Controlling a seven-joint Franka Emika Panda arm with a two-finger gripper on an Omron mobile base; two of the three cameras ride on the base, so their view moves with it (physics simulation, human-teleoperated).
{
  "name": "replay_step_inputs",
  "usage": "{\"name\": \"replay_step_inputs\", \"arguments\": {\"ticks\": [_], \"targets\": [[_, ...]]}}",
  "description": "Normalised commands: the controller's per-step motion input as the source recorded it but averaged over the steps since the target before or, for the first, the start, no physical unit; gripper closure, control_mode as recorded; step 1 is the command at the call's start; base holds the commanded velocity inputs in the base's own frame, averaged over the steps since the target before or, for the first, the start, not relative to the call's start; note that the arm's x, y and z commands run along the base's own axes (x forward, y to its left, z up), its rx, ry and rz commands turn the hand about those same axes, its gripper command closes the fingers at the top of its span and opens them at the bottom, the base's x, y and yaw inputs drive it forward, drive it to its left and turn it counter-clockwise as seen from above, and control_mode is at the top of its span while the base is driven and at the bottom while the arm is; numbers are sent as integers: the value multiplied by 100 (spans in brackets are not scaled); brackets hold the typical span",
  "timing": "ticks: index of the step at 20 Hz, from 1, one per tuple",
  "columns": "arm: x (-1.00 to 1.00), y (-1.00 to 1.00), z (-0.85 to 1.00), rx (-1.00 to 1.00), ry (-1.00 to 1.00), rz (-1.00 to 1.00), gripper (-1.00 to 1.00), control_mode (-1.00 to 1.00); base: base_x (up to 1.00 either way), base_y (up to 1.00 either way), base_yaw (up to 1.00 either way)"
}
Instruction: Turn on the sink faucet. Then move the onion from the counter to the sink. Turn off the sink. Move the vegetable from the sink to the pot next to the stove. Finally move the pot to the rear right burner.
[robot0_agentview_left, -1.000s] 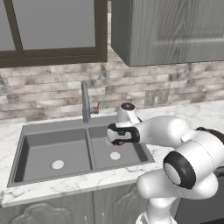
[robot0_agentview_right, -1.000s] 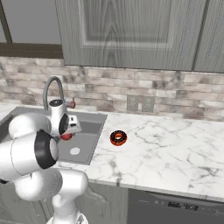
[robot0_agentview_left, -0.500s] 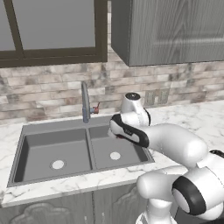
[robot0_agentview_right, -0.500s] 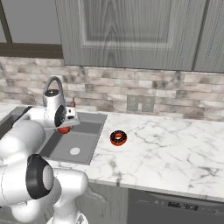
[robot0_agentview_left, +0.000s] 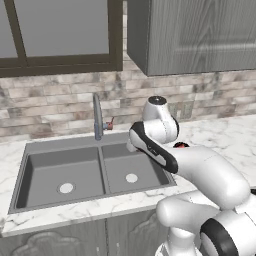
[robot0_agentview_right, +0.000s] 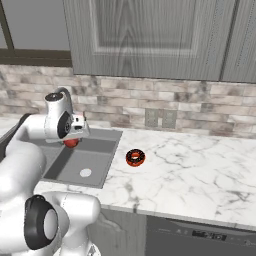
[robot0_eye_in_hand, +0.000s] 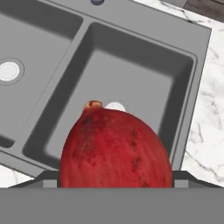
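Red onion (robot0_eye_in_hand: 114, 148) held in my gripper (robot0_agentview_right: 71, 141) | over right basin of sink (robot0_eye_in_hand: 192, 78) | I'd keep hold, then carry it to the pot next to the stove.

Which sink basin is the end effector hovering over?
The right basin, beside the long counter; the end effector holds a red vegetable above it, not the left basin.

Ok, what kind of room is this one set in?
A rendered home kitchen, most likely: a double-basin sink with a faucet set in a marble counter, a brick-tile backsplash, and grey cabinets above.
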Motion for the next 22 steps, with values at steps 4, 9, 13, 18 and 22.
{"name": "replay_step_inputs", "arguments": {"ticks": [4,9,13,18,22], "targets": [[0,0,0,0,0,0,100,-100,0,0,0],[0,0,0,0,0,0,100,100,0,0,-3],[0,0,0,0,0,0,100,100,-4,-36,-21],[0,0,0,0,0,0,100,100,-1,-58,-24],[0,0,0,0,0,0,100,100,0,-41,-34]]}}
